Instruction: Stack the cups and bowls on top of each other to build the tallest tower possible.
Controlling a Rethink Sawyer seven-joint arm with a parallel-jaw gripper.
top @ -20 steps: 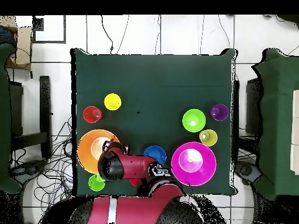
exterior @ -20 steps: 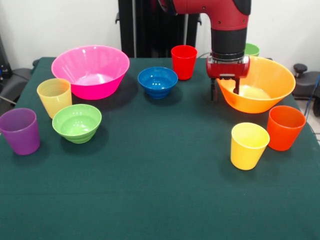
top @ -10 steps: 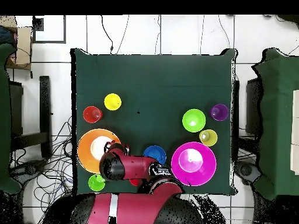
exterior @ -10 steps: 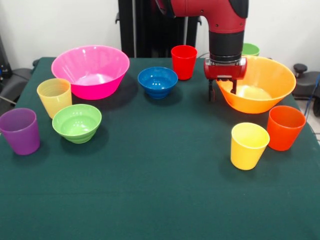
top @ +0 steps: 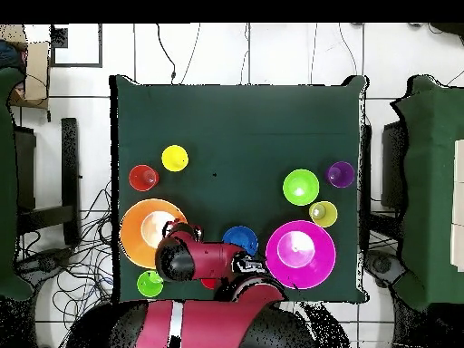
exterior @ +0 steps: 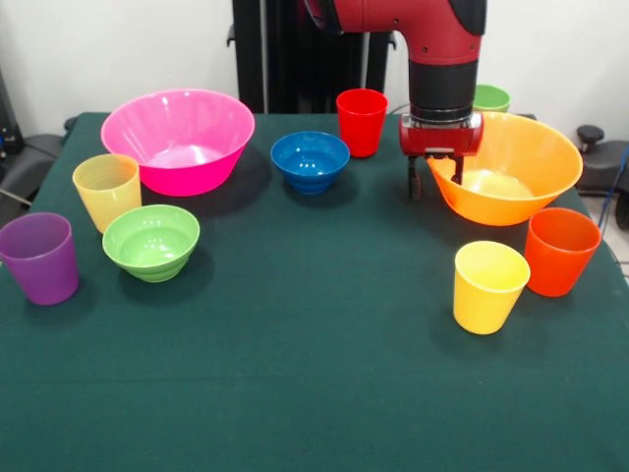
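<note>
My gripper hangs over the left rim of the large orange bowl, one finger outside the wall and one inside, with a wide gap between them. The pink bowl, blue bowl and light green bowl stand apart on the cloth. The red cup is behind the blue bowl. The green cup is behind the orange bowl. The bright yellow cup and orange-red cup stand in front of it. The pale yellow cup and purple cup are at the left. Nothing is stacked.
The dark green table has open cloth across its near half. In the overhead view the arm covers the gripper beside the orange bowl. Chairs and cables surround the table.
The gripper has shifted slightly left and down along the orange bowl's rim. Its finger gap looks the same. The cups and other bowls have not moved.
</note>
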